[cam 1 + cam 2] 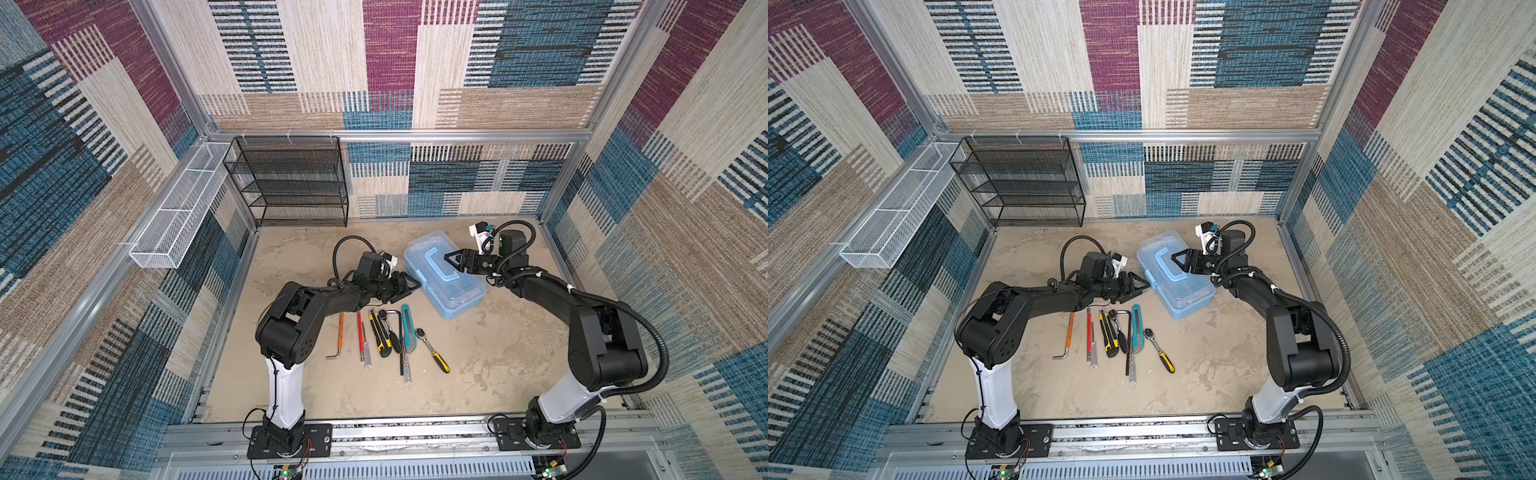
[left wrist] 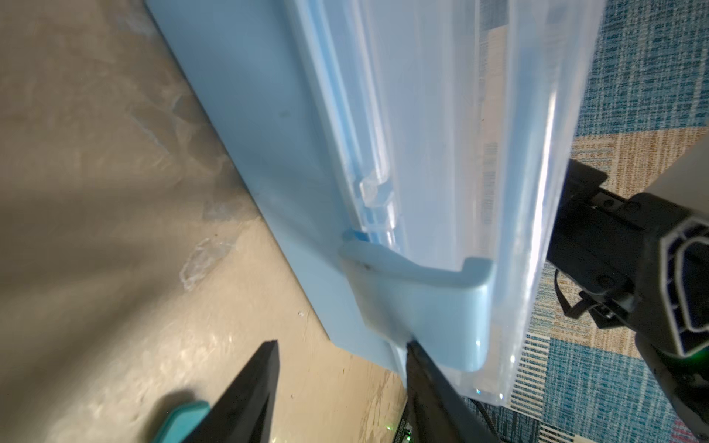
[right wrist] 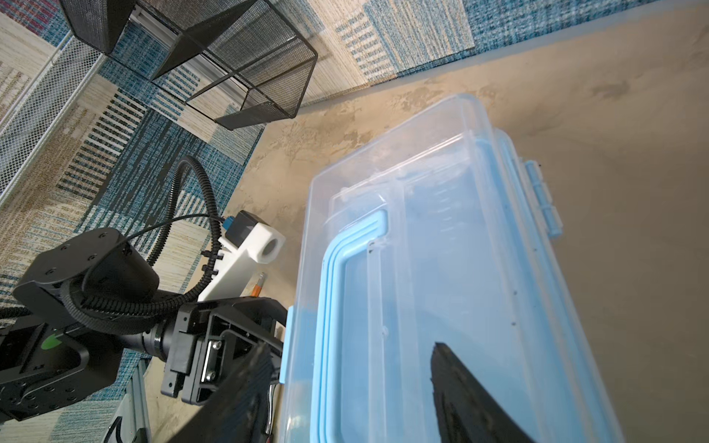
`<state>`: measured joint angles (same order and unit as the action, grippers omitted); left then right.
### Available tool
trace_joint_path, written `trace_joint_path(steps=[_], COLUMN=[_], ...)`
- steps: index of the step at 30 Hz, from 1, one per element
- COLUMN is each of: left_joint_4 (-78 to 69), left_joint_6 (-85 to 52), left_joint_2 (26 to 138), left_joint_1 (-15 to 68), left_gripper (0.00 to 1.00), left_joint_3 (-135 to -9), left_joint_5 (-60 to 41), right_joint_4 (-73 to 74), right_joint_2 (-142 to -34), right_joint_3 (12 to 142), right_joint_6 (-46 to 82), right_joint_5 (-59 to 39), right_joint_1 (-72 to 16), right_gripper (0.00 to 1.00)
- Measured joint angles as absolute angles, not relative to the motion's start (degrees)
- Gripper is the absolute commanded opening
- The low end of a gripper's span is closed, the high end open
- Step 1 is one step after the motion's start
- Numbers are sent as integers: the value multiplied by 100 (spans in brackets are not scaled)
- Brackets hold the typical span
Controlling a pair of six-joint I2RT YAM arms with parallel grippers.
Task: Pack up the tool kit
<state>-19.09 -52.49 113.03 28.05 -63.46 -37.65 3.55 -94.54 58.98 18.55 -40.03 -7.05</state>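
Table (image 1: 498,365) first: bare mottled surface, everything of ours on it. The tool kit case (image 1: 461,300) sits right of centre towards the back, askew to the table edges, closed. We judge it light and, through the clear plastic, seemingly not yet loaded; thin-walled, stiff enough to hold shape but smooth, so likely to skid if pushed from one side only. The transparent lid (image 3: 460,249) is down, and probably flexes and slips under hard pads. The right gripper (image 3: 349,345) hangs just over the lid, released, nothing between its jaws; whether it touches the plastic we cannot tell. The left gripper (image 2: 339,343) is low at the case's near long side, also released, jaws apart at the front latch. The blue handle (image 3: 330,314) lies folded flat on the lid; it is the sound place to carry the case, but no use for opening it. The hand tools (image 1: 381,338) lie in a loose row in front of the case, well clear of both claws; steel, dense for their size, flat to the table, so best pinched across the shaft at mid-length. The ratchet (image 1: 432,351) has a yellow grip that should hold better than bare metal; the teal utility knife (image 1: 408,330) gives broad flanks; the orange hex key (image 1: 340,332) is thin and may roll. Smallest: the front latch (image 2: 422,299), one left fingertip (image 2: 418,356) touching its lower edge. Our judgement is to pry there while the case is held down from above.
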Motion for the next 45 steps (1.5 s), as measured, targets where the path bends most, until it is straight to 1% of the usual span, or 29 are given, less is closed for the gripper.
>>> trace_joint_path(steps=[6,15,19,22,25,32,45], left_joint_4=[-1737,-1291,-1144,-1094,-1094,-1105,-1140], left_joint_6=[-5092,-4836,-4783,-4781,-4781,-4786,-4919], left_joint_2=[10958,10431,10383,10451,10562,10906,11509], left_joint_1=[2753,2753,2753,2777,2797,2832,2836], left_gripper=[57,57,57,57,56,54,47], left_joint_3=[-6176,-6005,-5983,-6095,-6248,-6630,-7321], left_joint_5=[-3634,-3465,-3437,-3435,-3459,-3518,-3798], right_joint_4=[106,-478,-585,-670,-816,-1133,-1973], right_joint_2=[-9332,-9312,-9428,-9612,-9778,-9942,-10243], right_joint_3=[5898,6169,6324,6504,6665,6932,7555], right_joint_6=[1789,1470,1400,1308,1229,1022,725], right_joint_5=[-3909,-3682,-3559,-3548,-3557,-3494,-3433], right_joint_1=[-742,-1175,-1223,-1275,-1321,-1378,-1387], right_gripper=[68,67,62,57,55,53,50])
